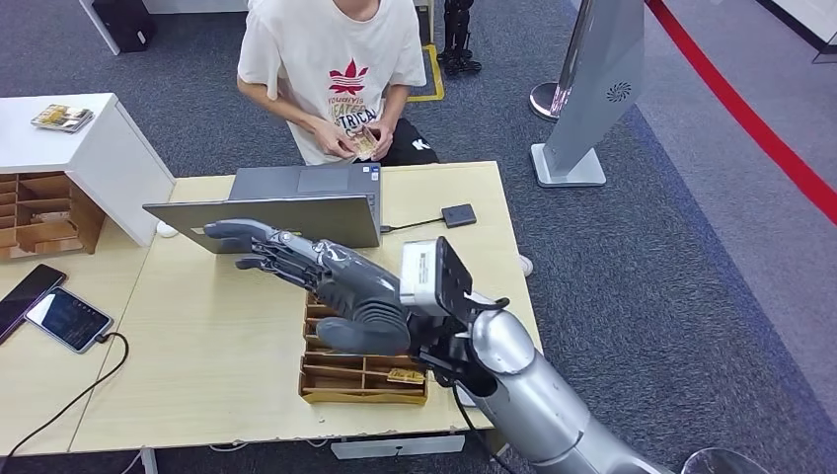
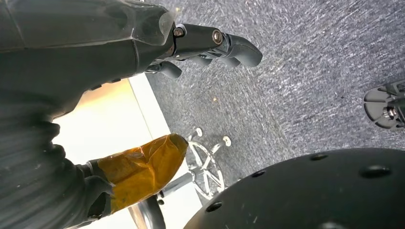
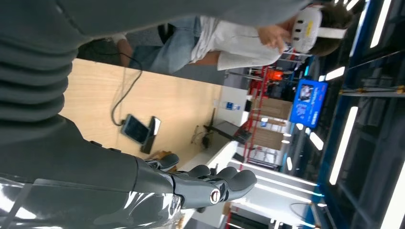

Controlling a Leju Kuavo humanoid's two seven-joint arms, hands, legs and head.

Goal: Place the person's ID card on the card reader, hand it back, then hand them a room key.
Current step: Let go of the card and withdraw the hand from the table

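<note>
Across the counter (image 1: 217, 326), ID card (image 1: 365, 144) pinched in person's hands (image 1: 357, 141), well apart from right hand (image 1: 316, 272). Right hand stretched flat over wooden tray (image 1: 363, 380), fingers (image 1: 259, 237) apart and extended, holding nothing, reaching toward laptop (image 1: 286, 207). Left hand (image 2: 95, 52) hanging by floor, fingers extended, nothing held; hand open. Card likely thin, stiff, light, slippery; best pinched at an edge once offered. Card reader (image 1: 458, 214) beside laptop, cable attached. Laptop lid between hand and person, likely obstacle. Phones (image 1: 54, 311) at counter's far left. Room key (image 1: 405, 375) probably in tray.
</note>
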